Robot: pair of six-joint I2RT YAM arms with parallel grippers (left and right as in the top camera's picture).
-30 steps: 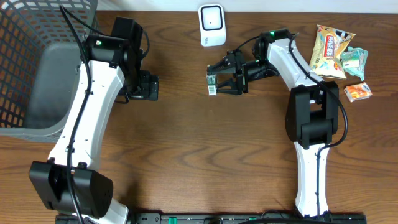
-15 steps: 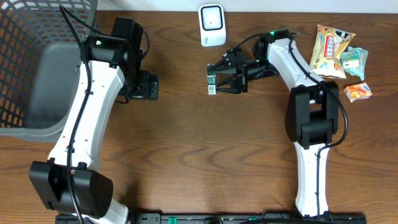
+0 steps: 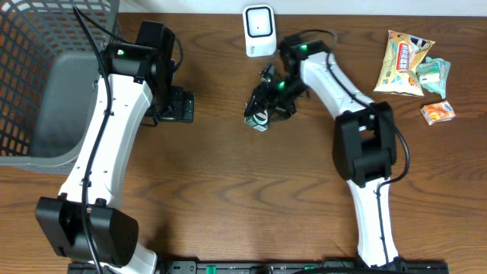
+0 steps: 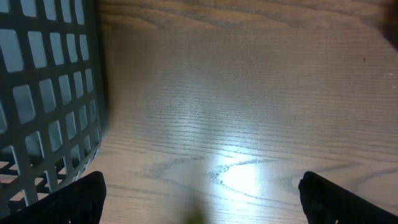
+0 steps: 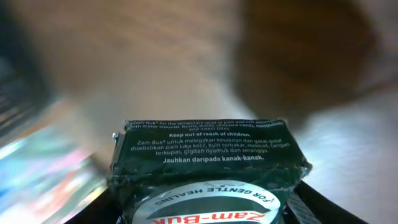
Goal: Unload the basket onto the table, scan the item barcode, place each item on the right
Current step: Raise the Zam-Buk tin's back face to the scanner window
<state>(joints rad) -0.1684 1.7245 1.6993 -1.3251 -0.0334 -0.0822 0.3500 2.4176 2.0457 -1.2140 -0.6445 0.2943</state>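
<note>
We see the dark green box (image 5: 208, 168) cut off by the right wrist view's lower edge, everything behind it blurred. Overhead we cannot read its print; the basket (image 3: 30, 38) runs off the left edge.

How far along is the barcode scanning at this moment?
Done: the Zam-Buk box is gripped in the right tool. In hand: it is held near the white scanner. Left: showing the barcode to it; I cannot tell whether the code faces it yet. The left tool is open and empty.

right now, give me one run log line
right gripper: holding zam-buk box | left gripper: open, empty | scanner: box nearby
</note>
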